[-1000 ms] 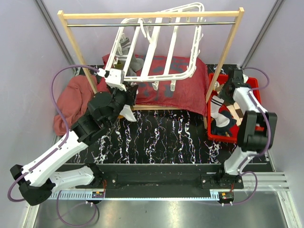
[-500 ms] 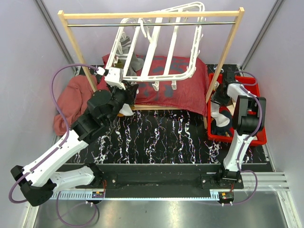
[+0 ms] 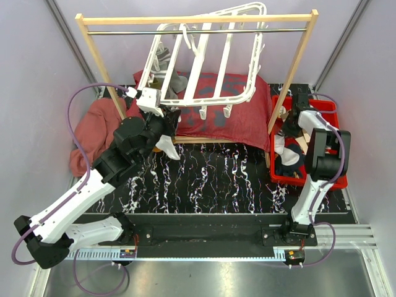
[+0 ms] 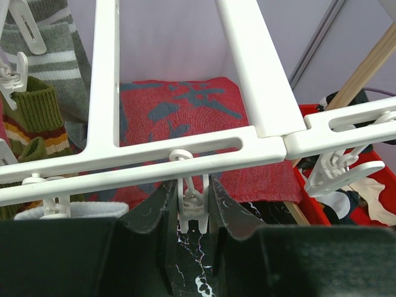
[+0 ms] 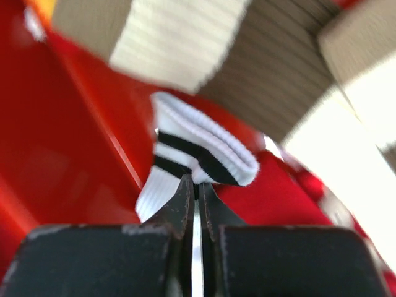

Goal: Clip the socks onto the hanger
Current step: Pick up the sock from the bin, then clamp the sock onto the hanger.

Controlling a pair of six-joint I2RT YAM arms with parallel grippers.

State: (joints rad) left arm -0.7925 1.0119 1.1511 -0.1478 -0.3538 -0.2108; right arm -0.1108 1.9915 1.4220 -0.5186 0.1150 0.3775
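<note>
Since the earlier frame the right jaws have closed. Left gripper (image 4: 190, 193): narrow, pinching a hanger (image 4: 260, 74) clip (image 4: 190, 213). Right gripper (image 5: 195, 185): clamped on a striped sock (image 5: 201, 151) at its tips, inside the bin (image 5: 68, 130). Step: pickup. Next: carry the sock to the clip.

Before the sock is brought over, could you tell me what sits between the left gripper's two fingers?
One white clip hanging from the hanger's crossbar sits between the left gripper's fingers, close on both sides, as the left wrist view shows.

My left arm (image 3: 86, 189) stretches forward, the left gripper (image 4: 192, 185) pinching a clip (image 4: 190, 213); my right arm (image 3: 325, 158) folds downward, the right gripper (image 5: 193, 184) with jaws pressed together.
</note>
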